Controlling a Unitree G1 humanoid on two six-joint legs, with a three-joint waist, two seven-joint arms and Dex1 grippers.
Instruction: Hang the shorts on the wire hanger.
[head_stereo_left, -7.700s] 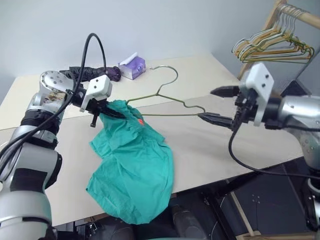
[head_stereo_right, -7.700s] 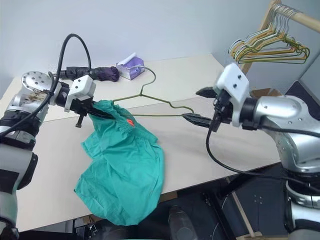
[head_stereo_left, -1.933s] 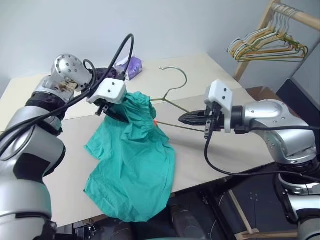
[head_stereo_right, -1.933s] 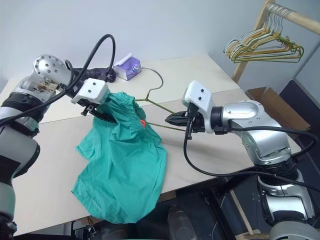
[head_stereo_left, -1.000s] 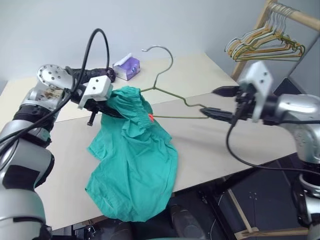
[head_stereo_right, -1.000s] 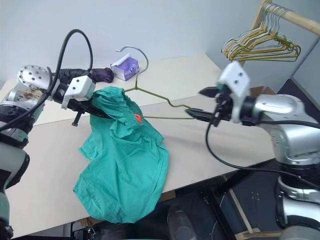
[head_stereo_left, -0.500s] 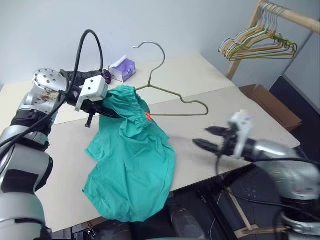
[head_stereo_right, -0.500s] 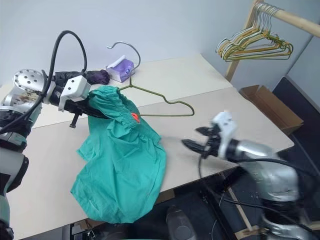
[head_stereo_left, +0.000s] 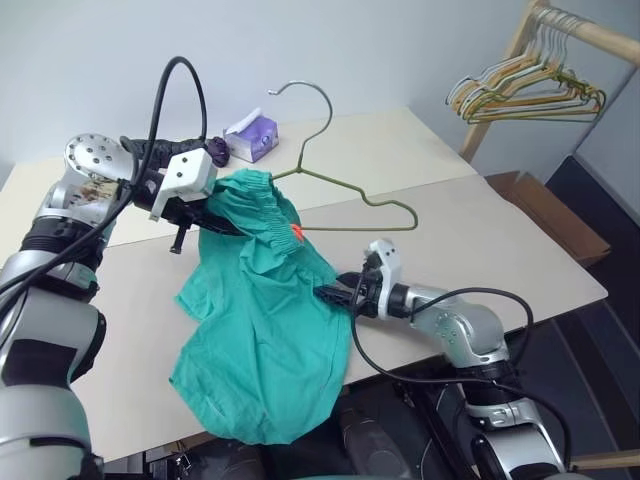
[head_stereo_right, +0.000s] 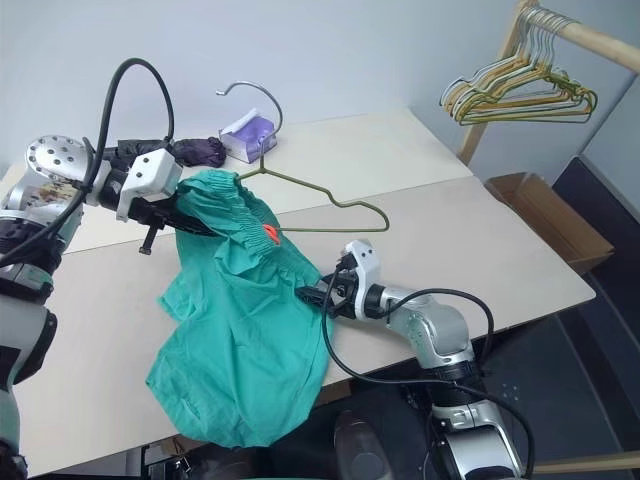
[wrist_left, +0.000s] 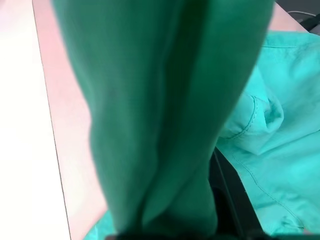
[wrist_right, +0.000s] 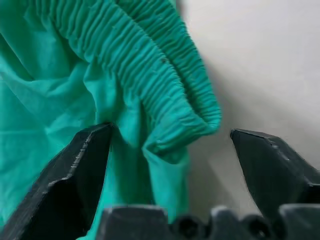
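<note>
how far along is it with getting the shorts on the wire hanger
Partly done: one arm of the wire hanger is threaded into the waistband of the shorts, its other end bare. In hand: the left pincer is shut on the raised waistband, and the open right pincer straddles a loose fold of the waistband. Left: pulling that side over the bare end.

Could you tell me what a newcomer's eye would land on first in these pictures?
The teal-green shorts stand out, held up by the shut left gripper at the waistband and draping over the table's front edge. The wire hanger sticks out of them, hook upward. The right gripper is open at the gathered waistband's free end.
</note>
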